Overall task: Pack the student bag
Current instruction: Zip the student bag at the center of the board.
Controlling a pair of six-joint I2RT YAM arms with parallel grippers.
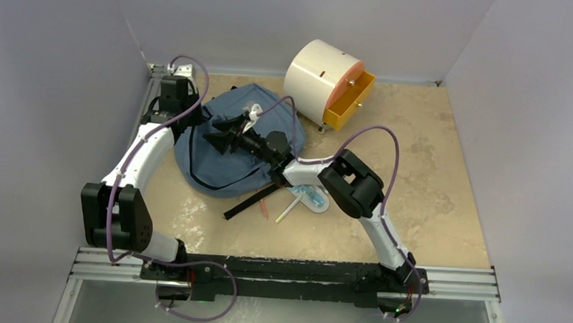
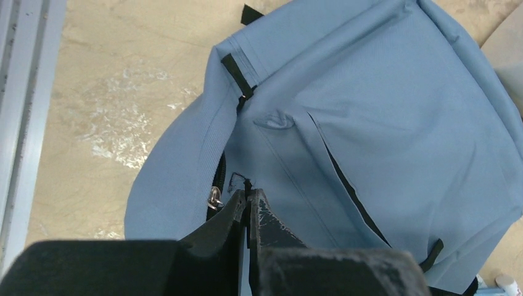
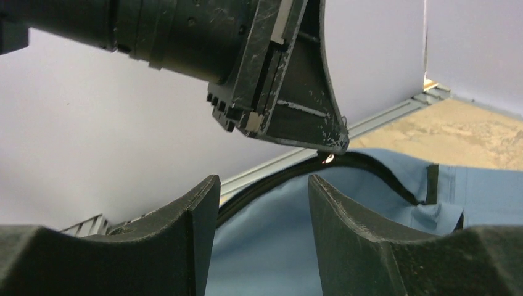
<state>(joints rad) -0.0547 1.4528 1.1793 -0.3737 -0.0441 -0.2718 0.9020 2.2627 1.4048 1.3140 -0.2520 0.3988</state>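
The student bag (image 1: 220, 165) lies limp at the back left of the table (image 1: 431, 176); we judge it light, soft and floppy, best held by its zipper rim (image 2: 219, 172), which the left gripper (image 2: 248, 194) pinches tight while the right gripper (image 3: 262, 185) hovers parted, empty.

The left gripper (image 2: 248, 196), jaws pressed together, meets the slate-blue student bag (image 2: 382, 111) at lower centre, beside a silver zipper pull (image 2: 214, 197); the tan table (image 2: 105, 74) fills the upper left.
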